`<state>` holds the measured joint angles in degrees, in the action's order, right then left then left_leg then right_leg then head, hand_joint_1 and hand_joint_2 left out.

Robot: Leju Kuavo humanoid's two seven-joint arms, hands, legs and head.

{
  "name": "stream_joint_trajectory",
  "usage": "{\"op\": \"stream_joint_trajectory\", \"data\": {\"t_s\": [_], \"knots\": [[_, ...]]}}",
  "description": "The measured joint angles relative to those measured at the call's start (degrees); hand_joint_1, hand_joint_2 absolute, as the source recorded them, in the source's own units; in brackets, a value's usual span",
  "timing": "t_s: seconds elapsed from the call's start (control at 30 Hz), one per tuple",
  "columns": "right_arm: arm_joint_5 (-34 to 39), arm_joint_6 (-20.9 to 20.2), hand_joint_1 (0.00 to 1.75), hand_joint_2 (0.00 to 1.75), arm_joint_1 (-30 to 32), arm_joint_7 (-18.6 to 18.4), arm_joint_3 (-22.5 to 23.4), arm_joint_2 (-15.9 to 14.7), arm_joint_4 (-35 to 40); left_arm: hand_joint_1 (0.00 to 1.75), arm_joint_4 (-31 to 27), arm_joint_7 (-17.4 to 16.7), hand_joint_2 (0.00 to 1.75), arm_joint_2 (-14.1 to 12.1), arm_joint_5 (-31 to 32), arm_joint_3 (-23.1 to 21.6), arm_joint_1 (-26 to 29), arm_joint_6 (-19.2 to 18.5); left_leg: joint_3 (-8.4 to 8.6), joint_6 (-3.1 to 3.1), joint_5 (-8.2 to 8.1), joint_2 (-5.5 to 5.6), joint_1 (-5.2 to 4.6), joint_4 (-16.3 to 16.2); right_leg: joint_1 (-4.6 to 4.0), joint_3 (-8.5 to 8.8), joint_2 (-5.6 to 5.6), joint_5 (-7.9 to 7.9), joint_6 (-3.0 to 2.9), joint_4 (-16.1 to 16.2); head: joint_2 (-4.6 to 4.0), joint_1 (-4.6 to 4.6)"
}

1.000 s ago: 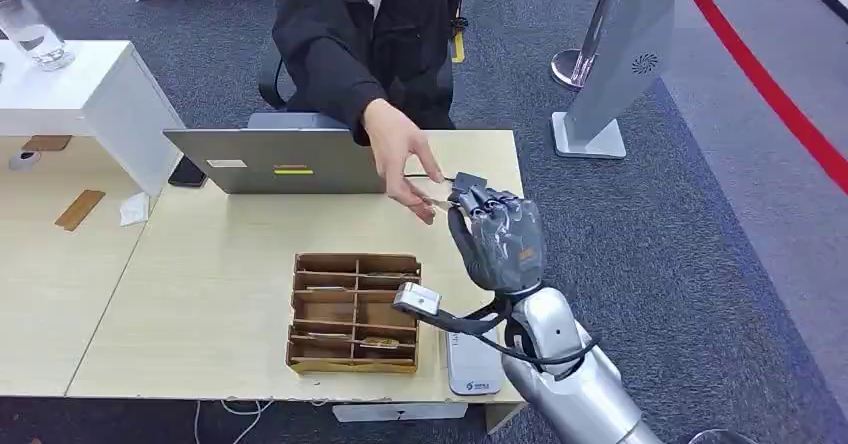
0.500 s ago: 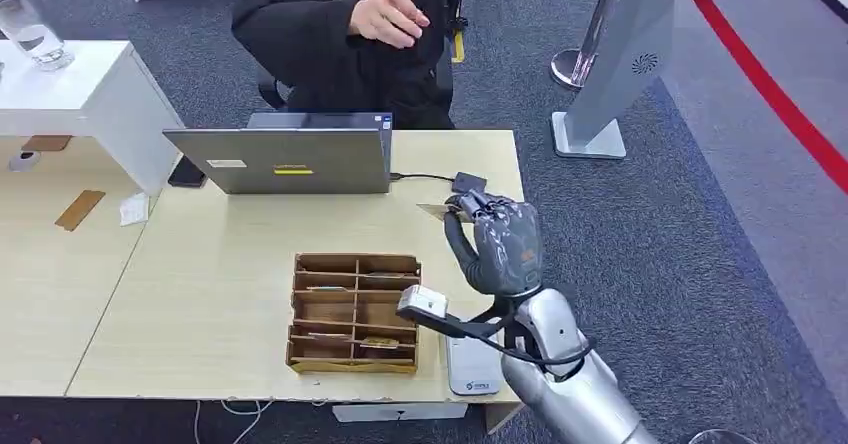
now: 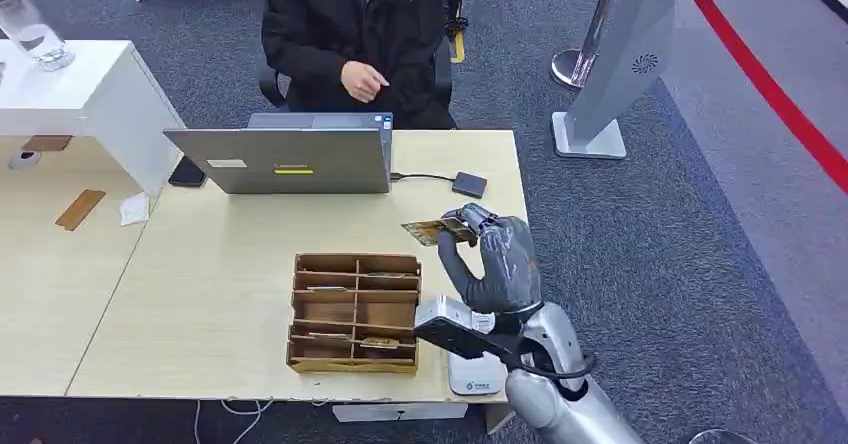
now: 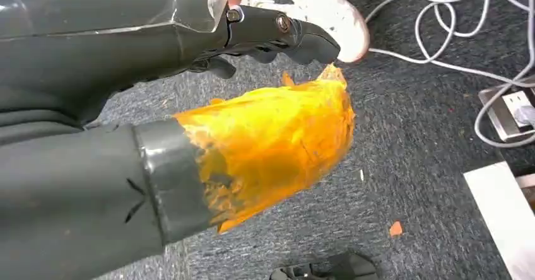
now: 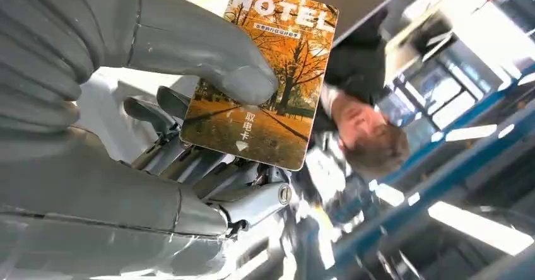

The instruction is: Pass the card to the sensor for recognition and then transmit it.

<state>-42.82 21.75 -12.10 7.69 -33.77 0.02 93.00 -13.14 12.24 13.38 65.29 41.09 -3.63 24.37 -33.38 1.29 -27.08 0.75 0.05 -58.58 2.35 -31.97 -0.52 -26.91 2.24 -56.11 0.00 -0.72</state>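
Fingers (image 5: pixel 208 166) and thumb around raised card (image 5: pixel 265 84)

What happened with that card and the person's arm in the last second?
The person's hand let go of the card and drew back to their body. The right hand, now holding the card alone, pulled it back toward the robot, nearer the wooden organizer. The laptop and organizer stayed put.

Looks like an office: grey carpet (image 3: pixel 640 244), light wooden desks (image 3: pixel 200 264), open laptop (image 3: pixel 285 159), seated person (image 3: pixel 350 34).
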Motion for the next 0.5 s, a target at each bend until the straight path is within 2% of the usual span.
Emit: {"op": "stream_joint_trajectory", "data": {"t_s": [0.23, 0.5], "knots": [[9.5, -5.4, 1.75, 1.75, 3.3, 1.7, 0.0, -0.9, 4.5, 0.00, 0.0, 0.6, 0.00, 0.0, -0.5, 0.9, 0.5, 0.3, 0.00, 0.00, 0.00, 0.00, 0.00, 0.0, 0.00, -0.01, 0.00, -0.01, 0.00, 0.0, 0.00, -0.02], [15.8, -9.1, 1.75, 1.75, 5.2, 2.8, 0.6, -1.6, 6.7, 0.00, 0.0, 0.8, 0.00, 0.0, -0.7, 1.6, 0.5, 0.4, 0.00, 0.00, 0.00, -0.01, 0.00, 0.0, 0.00, 0.00, 0.00, -0.01, 0.01, 0.0, 0.00, 0.00]]}}
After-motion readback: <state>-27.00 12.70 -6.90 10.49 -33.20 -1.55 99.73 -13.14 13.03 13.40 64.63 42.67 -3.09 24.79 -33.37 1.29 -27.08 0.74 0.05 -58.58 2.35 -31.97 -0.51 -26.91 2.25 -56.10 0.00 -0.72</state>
